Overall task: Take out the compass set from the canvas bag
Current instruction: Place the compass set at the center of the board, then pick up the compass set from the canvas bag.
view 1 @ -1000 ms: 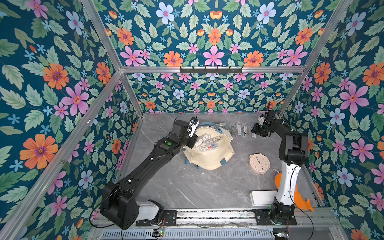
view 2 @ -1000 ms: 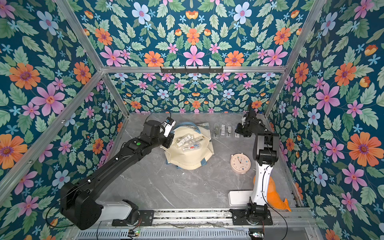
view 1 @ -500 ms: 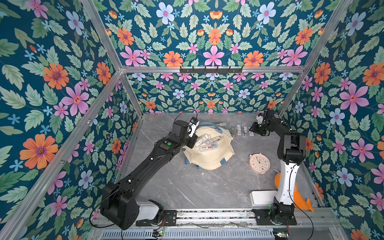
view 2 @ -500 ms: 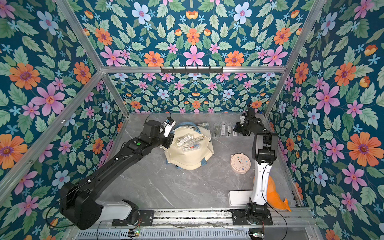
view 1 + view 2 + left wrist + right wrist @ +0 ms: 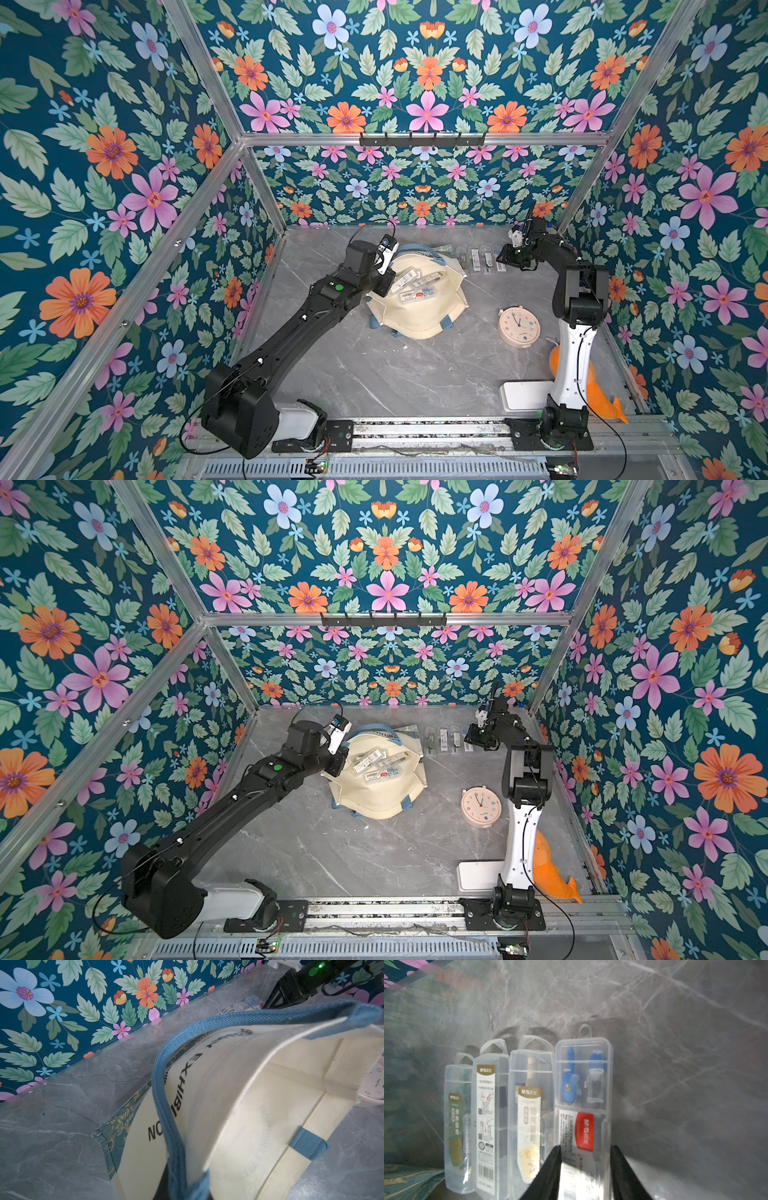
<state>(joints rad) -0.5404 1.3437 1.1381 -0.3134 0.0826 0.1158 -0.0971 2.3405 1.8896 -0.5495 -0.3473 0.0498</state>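
- The cream canvas bag [image 5: 419,316] with dusty-blue strap handles slumps open on the grey marble table [image 5: 374,374], with three clear plastic compass cases [image 5: 415,284] inside it.
- The left gripper [image 5: 379,289] is pinched tight on the bag's rim.
- Just beside the bag's far right corner, the right gripper [image 5: 586,1148] is partway closed. Its fingers press both long edges of a clear blue-compass case [image 5: 583,1084], the end one in a row of four.
- A pink round alarm clock [image 5: 519,326] sits near the bag's right.
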